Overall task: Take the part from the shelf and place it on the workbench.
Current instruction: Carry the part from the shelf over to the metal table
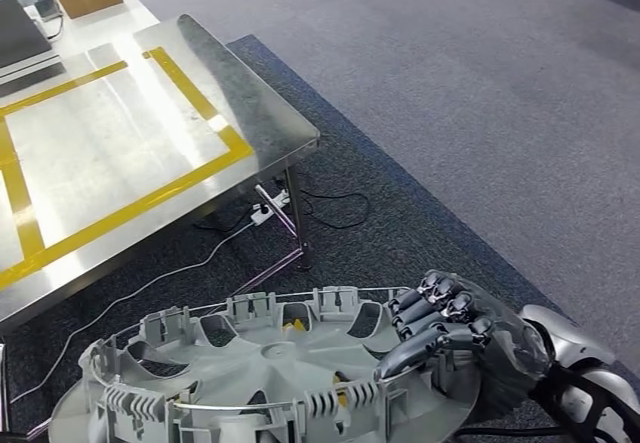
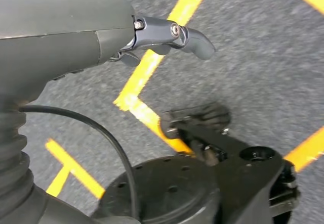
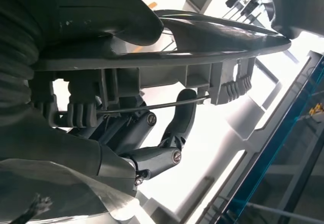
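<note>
The right hand (image 1: 445,328) grips the part (image 1: 249,383) by its rim, fingers curled over the edge. The workbench (image 1: 136,153) stands ahead. The left hand (image 2: 168,34) holds nothing, fingers apart.

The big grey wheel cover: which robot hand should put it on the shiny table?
The right hand, probably. It already grips the wheel cover by its rim, with the workbench just ahead. The left hand hangs over the floor, holding nothing.

Part (image 1: 249,373): matt grey moulded plastic with a thin wire ring. Surface (image 1: 249,103): brushed shiny steel, glossy yellow tape. Floor (image 1: 483,93): rough grey carpet. Right hand (image 1: 445,328): dark glossy metal fingers.
</note>
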